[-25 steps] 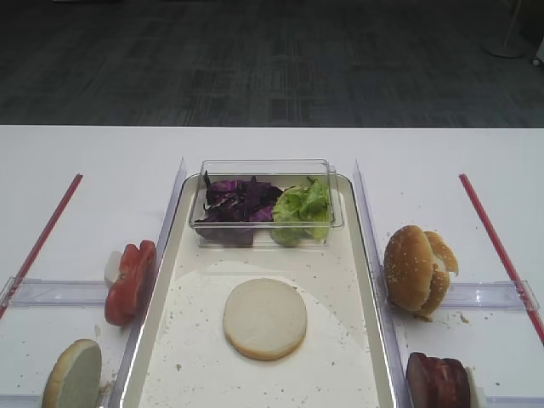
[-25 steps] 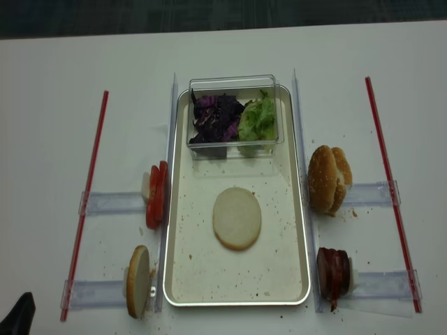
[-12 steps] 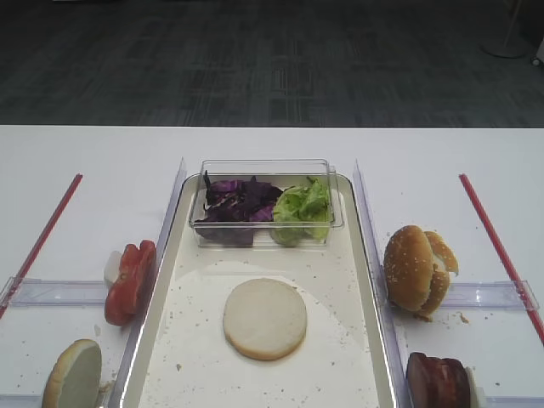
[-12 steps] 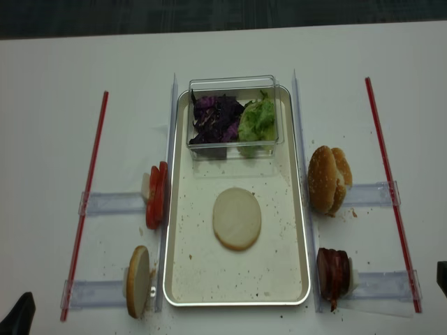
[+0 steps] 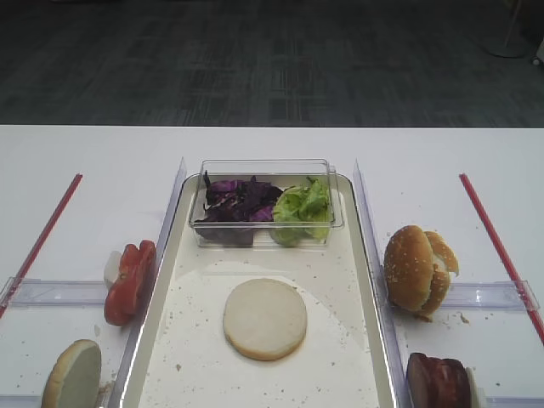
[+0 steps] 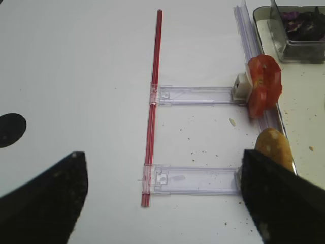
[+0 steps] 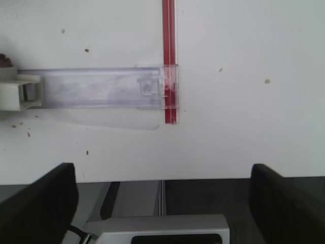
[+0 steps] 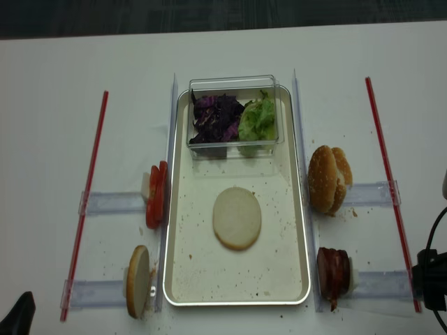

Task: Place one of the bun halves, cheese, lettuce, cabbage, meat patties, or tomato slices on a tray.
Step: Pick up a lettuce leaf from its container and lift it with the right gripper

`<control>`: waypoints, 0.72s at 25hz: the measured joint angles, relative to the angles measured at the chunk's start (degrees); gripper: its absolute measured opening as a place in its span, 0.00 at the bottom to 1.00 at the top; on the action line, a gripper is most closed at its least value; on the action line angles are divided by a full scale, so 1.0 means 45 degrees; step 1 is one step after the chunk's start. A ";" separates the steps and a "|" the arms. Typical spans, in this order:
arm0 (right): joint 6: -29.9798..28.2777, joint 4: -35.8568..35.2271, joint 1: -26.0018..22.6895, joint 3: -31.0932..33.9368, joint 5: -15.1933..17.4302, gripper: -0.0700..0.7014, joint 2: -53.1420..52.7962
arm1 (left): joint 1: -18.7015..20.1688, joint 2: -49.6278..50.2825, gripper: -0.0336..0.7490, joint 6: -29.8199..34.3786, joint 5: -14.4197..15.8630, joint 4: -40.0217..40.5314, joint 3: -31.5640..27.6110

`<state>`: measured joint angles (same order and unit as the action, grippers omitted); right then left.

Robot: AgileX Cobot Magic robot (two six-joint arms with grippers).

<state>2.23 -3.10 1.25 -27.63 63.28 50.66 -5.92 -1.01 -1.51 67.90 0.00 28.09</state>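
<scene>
Currently one pale cream cut-face bun half (image 8: 237, 218) is seen lying flat in the middle of the long cream-surfaced silvery-rimmed tray (image 8: 293, 283) on the white counter (image 8: 56, 139). Purple shredded cabbage (image 8: 215, 117) and light green ruffled lettuce (image 8: 258, 119) are kept in the clear plastic tub (image 8: 234, 81) at the tray's far end. The right claw (image 7: 162, 203) is spread wide, empty, over the counter's near edge beside a red strip (image 7: 169, 56). The left claw (image 6: 162, 203) is likewise parted, nothing gripped.
</scene>
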 joint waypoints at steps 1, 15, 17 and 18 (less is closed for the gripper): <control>0.0000 0.0000 0.0000 0.0000 0.0004 0.99 0.0200 | 0.0000 0.0000 0.77 0.0000 0.0000 0.0000 0.0000; 0.0000 -0.0223 0.0000 -0.0854 -0.0072 0.99 0.1139 | 0.0000 0.0000 0.77 0.0000 0.0000 0.0000 0.0000; 0.0000 -0.0245 0.0000 -0.1154 -0.0238 0.99 0.1767 | 0.0000 0.0000 0.77 0.0000 0.0000 0.0000 0.0000; -0.0022 -0.0245 0.0000 -0.1350 -0.0386 0.99 0.2120 | 0.0000 0.0000 0.77 0.0000 0.0000 0.0000 0.0000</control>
<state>2.13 -4.21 1.25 -33.70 61.55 60.20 -5.92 -1.01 -1.51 67.90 0.00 28.09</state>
